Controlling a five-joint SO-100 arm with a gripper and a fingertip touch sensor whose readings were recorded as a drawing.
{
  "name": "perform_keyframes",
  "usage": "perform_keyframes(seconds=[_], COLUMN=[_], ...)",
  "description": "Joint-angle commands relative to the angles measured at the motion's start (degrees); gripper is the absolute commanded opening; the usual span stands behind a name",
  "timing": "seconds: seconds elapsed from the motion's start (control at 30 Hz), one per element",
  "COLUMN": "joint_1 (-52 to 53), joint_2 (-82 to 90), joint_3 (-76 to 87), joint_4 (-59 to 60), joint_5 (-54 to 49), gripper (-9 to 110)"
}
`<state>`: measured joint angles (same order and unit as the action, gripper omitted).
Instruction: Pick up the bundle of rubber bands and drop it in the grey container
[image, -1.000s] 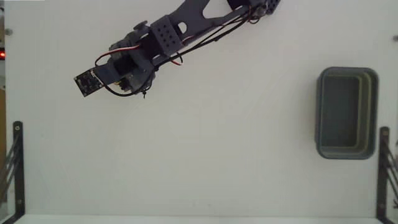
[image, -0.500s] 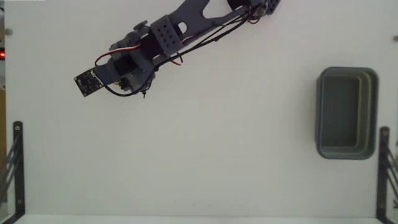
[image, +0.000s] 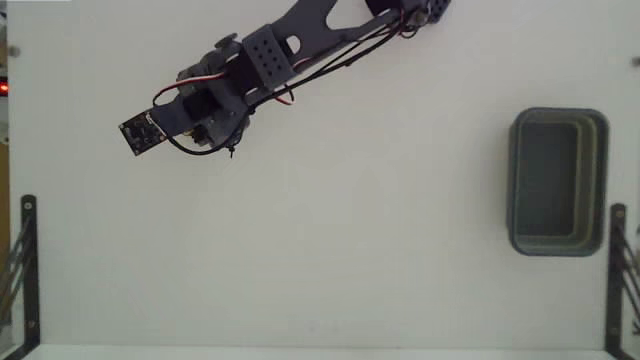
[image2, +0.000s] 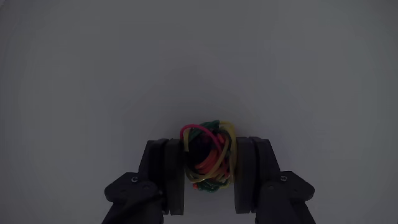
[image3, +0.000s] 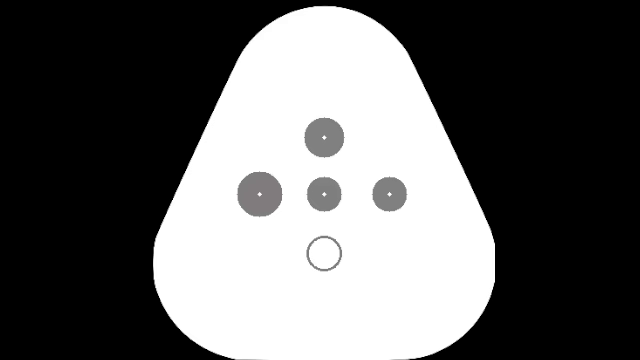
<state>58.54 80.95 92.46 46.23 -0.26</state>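
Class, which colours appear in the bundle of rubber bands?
Red, yellow and green loops in the bundle of rubber bands, clearest in the wrist view.

Bundle of rubber bands (image2: 208, 158): small tangled clump of yellow, red and green loops, lower centre of wrist view. Grey container (image: 558, 182): upright rectangular tub, right edge of fixed view.
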Motion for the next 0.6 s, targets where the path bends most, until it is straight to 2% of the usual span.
perform_keyframes(seconds=[0.0,0.57], joint_1=[1.24,1.24], joint_2=[1.8,1.8], joint_3=[-0.41,-0.41], joint_4=[-1.13,-1.13], joint_5=[0.26,0.26], gripper=[45,43])
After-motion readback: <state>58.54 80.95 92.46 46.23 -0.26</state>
